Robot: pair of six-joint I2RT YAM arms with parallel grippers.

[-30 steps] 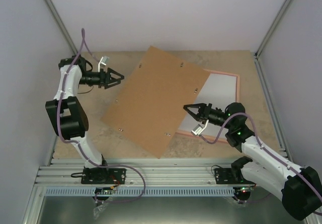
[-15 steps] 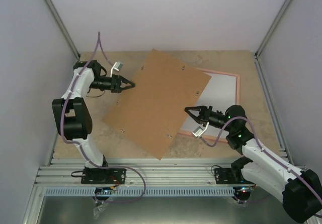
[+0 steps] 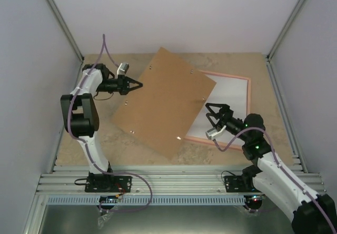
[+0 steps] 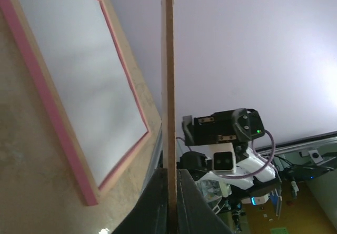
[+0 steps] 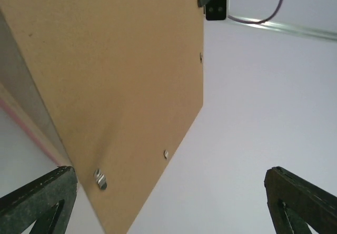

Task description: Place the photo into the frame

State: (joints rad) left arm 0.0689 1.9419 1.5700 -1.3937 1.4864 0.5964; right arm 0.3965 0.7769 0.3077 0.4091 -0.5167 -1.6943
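My left end effector [image 3: 138,84] is clamped on the edge of the plain brown rectangular backing board [image 3: 163,105]. It holds the board up clear of the thin pink rectangular frame [image 4: 55,115] on the desk [image 3: 100,139], presumably to expose the opening. My right end effector [image 3: 217,109] gapes, holding nothing. The photo is out of view.

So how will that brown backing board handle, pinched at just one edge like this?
Probably stiff: seen edge-on from the left wrist, the backing board runs dead straight, though the left gripper clamps only one edge. It is likely light for its size, since it looks very thin. It may pivot or slip, because the grip is narrow and most of the panel overhangs.
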